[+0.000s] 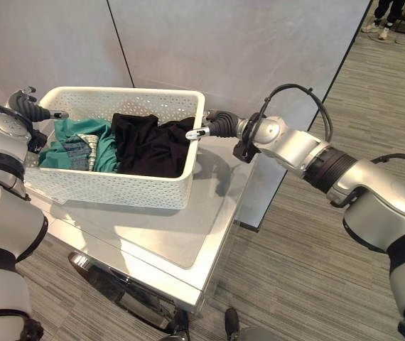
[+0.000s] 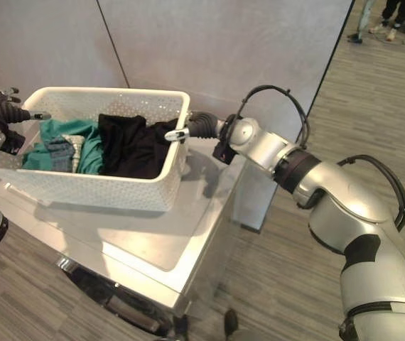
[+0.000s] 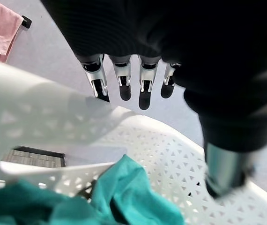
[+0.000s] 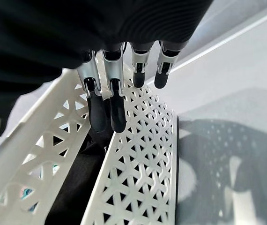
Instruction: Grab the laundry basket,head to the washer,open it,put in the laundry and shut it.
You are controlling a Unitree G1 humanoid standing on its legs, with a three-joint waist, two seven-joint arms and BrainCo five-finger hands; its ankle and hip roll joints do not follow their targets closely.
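Pale grey wall panels [image 1: 259,42] split by dark seams stand behind a glossy white surface [image 1: 167,238], grey striped wood-look floor [image 1: 309,270] spreads around it, and a person's legs [image 1: 389,18] stand far off.

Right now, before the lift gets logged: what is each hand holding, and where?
Both are empty, open by the white laundry basket: the left hand at its left end rim, the right hand at its right end rim.

one white laundry basket [image 1: 117,186], one black garment [image 1: 149,145], one teal garment [image 1: 74,145], one table [image 1: 181,241], two hands
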